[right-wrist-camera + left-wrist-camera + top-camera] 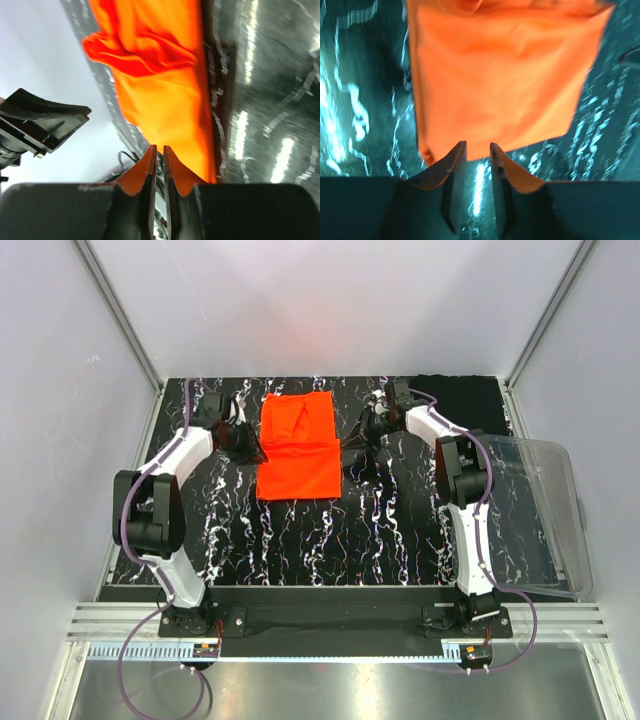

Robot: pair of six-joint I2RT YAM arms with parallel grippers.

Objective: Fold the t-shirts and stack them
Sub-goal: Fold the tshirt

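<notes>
Lying folded into a rough rectangle on the black, white-veined table [300, 540], the orange-red t-shirt [300, 450] sits in the far middle of the surface, between the two arms. Its near half is smooth and flat, while the far half shows an overlapping layer with creases. In the right wrist view, a bunched ridge of cloth rises near one end. The left gripper [477, 147] is at the shirt's left edge. Its jaws stand a narrow way apart, with the table showing through the gap and no cloth seen caught between them, and the shirt's edge lies right at the tips. The right gripper [159, 147] is at the shirt's right edge. Its jaws are drawn almost together, leaving only a thin slit. The orange cloth meets the fingertips there, and whether they nip its edge cannot be told. The black t-shirt [460, 395] lies flat in the far right corner of the table, well apart from the orange-red one. A clear plastic bin [550, 520] stands tilted at the right side, beside the right arm.
</notes>
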